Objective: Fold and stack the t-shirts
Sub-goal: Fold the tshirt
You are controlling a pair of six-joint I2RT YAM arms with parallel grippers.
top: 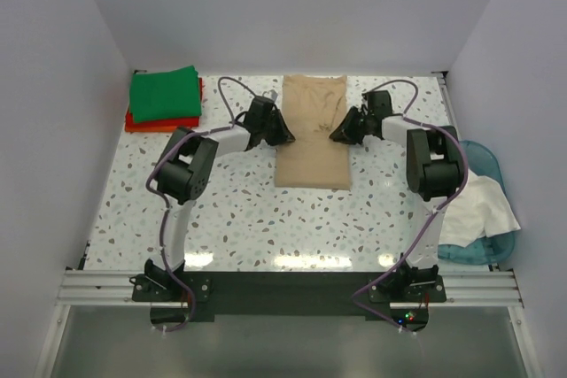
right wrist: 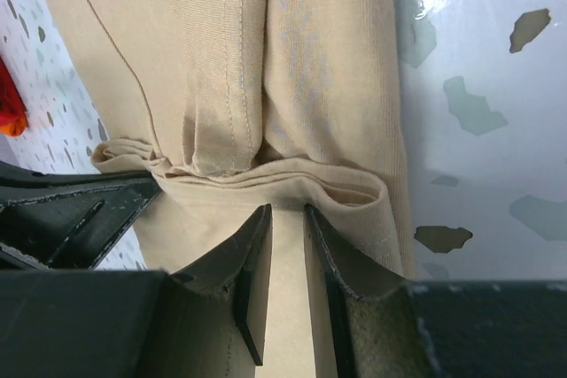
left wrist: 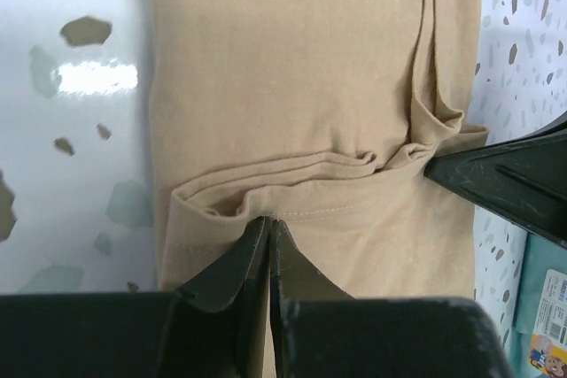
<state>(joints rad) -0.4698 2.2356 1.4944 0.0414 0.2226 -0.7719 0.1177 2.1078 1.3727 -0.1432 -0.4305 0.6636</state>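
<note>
Mid-fold on tan t-shirt [top: 310,143]; both long edges pinched.
Whitish t-shirt [top: 483,205] lies in tub [top: 487,158], near right. Beyond, centre tabletop [top: 266,219]: left jaws almost shut on a thin edge fold, right jaws narrowly parted, gripping bunched layers. Risk: left's shallow bite slips on lifting, skewing the fold. Far left: green t-shirt [top: 164,93] on red-orange t-shirt [top: 142,121].

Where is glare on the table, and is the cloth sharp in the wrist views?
Top view: a bright glare strip on the table along its near edge. Left wrist view: white glare patch left of the tan t-shirt, cloth sharp. Right wrist view: glare top right, weave sharp.
</note>
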